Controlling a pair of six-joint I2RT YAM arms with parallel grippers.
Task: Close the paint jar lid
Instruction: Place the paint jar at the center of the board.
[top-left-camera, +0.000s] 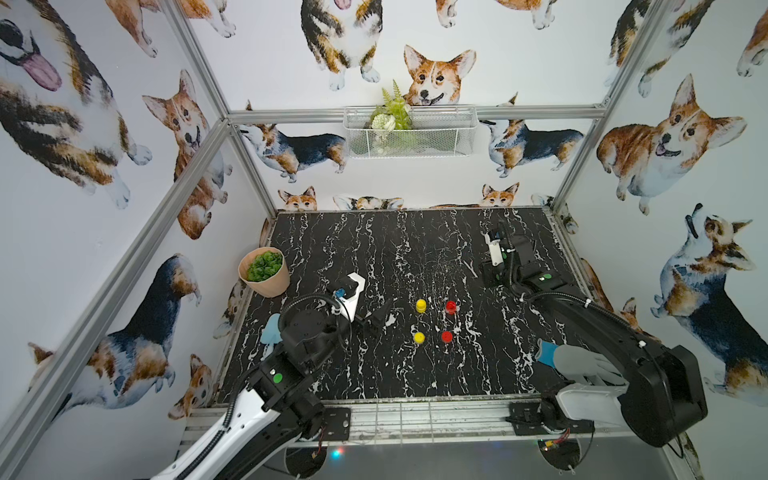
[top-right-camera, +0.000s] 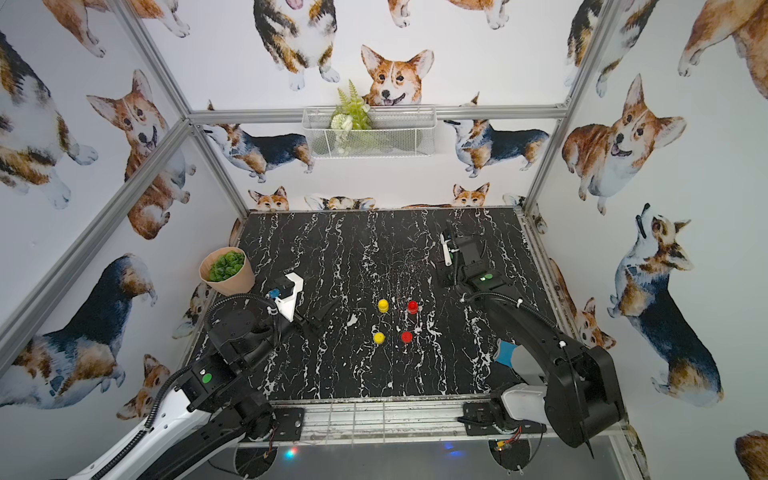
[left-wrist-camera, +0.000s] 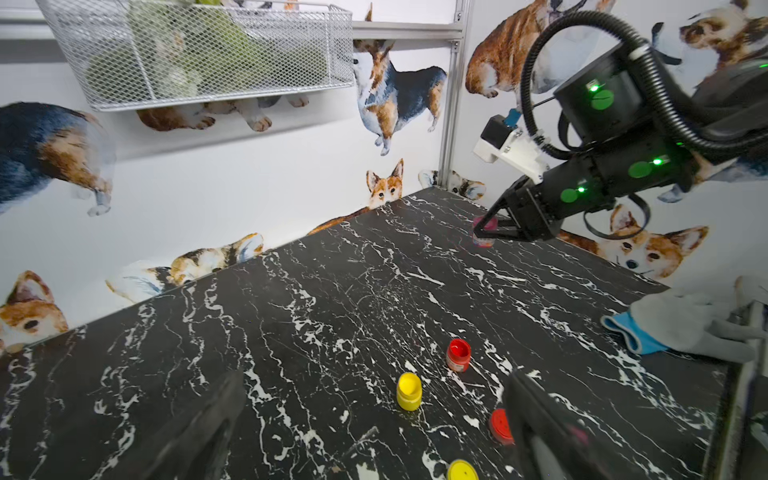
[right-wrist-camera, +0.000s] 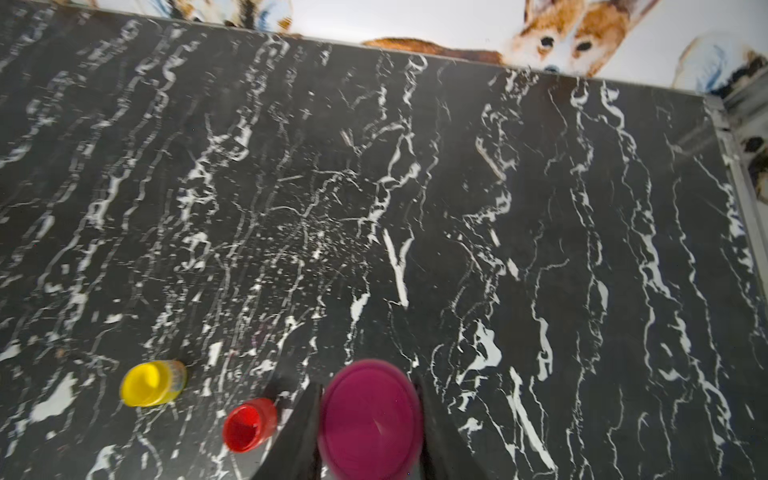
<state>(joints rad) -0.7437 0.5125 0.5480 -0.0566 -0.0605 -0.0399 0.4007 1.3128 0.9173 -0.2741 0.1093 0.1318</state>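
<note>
1. Setup: the left claw (left-wrist-camera: 374, 376) is wide open and empty, just beside the yellow jar (top-left-camera: 421, 306), on the side away from the red jar (top-left-camera: 451, 307). Both jars look uncapped to me. The yellow lid (top-left-camera: 419, 337) and red lid (top-left-camera: 446, 336) lie near the yellow jar, on the robot's side of it.
2. The right claw (right-wrist-camera: 368, 384) is clamped on a magenta jar (right-wrist-camera: 370, 419), well apart from the yellow jar, out past the red one toward the back wall.
3. Risk: those open fingers sit really close to the yellow jar. A sloppy sweep toward a lid could clip it and dump paint. Flat little lids are also easy to fumble or seat crooked, and putting red on yellow would be a facepalm.
4. Views: in both top views the magenta jar hides under the right arm. The right wrist view gives only its round top. The left wrist view catches the magenta jar (left-wrist-camera: 483, 235) side-on, pink cap on, held up off the table (left-wrist-camera: 374, 270).
</note>
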